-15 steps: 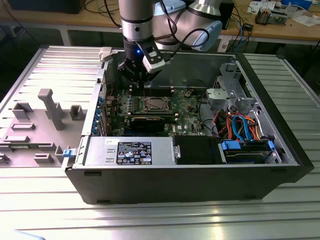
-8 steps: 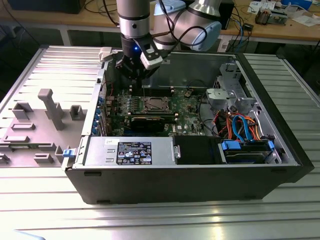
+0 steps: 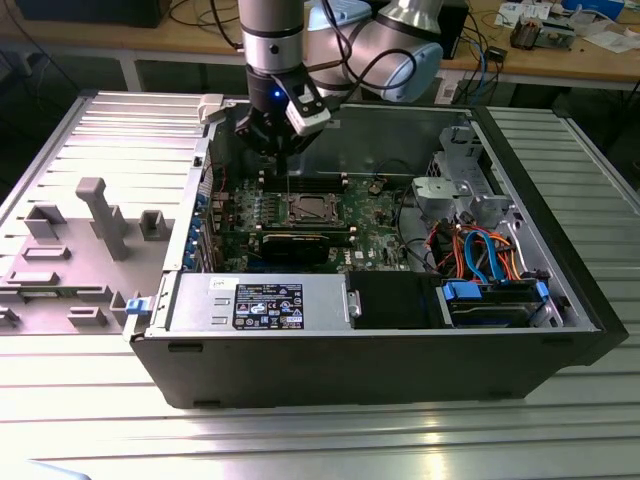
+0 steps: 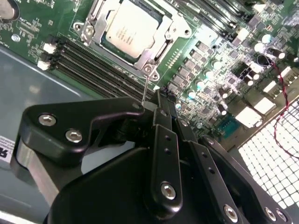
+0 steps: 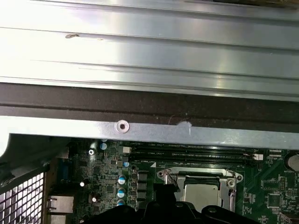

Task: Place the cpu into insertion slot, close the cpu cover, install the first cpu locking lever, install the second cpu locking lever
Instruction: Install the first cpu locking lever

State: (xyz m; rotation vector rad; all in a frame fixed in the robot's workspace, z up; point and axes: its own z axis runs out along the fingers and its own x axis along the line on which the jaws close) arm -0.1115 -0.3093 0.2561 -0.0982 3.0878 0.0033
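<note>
CPU (image 4: 132, 28) sat in the socket beneath the closed cover (image 4: 159, 44). Gripper (image 4: 161, 100) fingers pinched together on a thin locking lever (image 4: 145, 91); that wire could slip free.

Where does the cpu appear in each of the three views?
Exterior view: the cpu lies mid-motherboard, under the gripper.
Second wrist view: the cpu sits framed by the cpu cover.
First wrist view: the cpu sits beyond the dark gripper parts.
Shared landmark: the memory slots beside it.
</note>
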